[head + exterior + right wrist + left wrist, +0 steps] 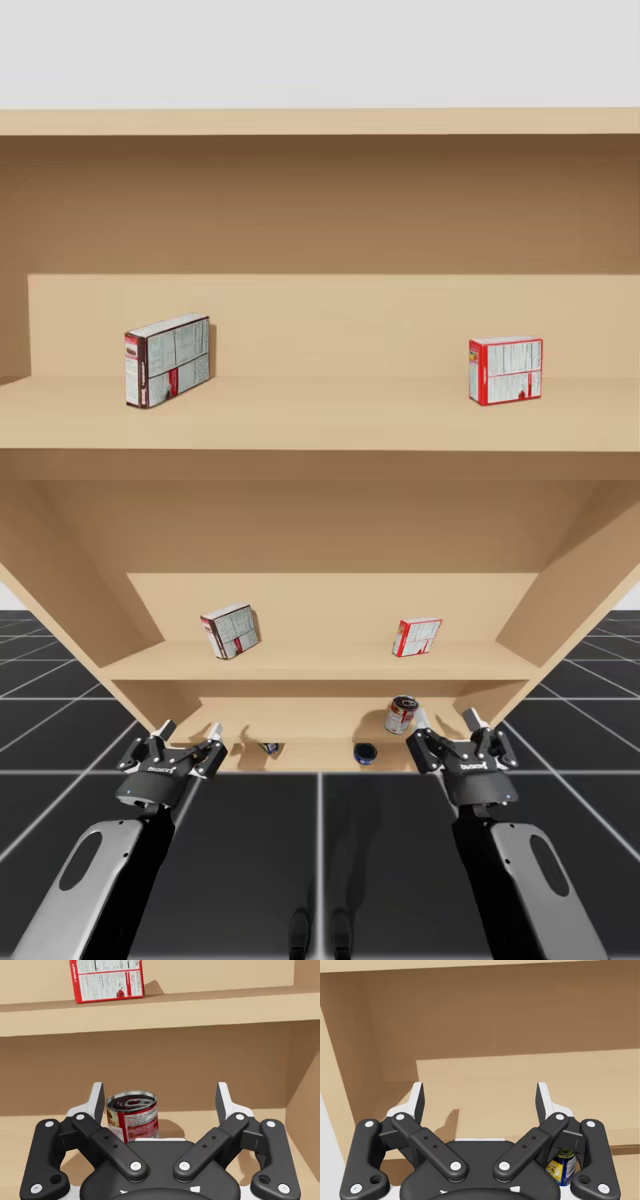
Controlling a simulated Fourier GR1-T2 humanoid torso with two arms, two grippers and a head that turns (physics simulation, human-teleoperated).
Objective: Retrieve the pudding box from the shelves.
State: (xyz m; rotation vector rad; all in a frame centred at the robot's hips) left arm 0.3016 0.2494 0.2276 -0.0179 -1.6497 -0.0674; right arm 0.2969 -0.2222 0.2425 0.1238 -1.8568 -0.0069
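Tan wooden shelves point(320, 665) stand on a black gridded floor point(250, 820). The white box with dark-red trim point(231, 631) sits on the upper shelf, at one o'clock from my released left gripper point(191, 727); my right gripper point(445, 718) is likewise released.

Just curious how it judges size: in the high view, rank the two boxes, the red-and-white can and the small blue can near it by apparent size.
Largest: left box.
Then the red box, a bit smaller.
Then the red-and-white can.
Smallest: the blue can.
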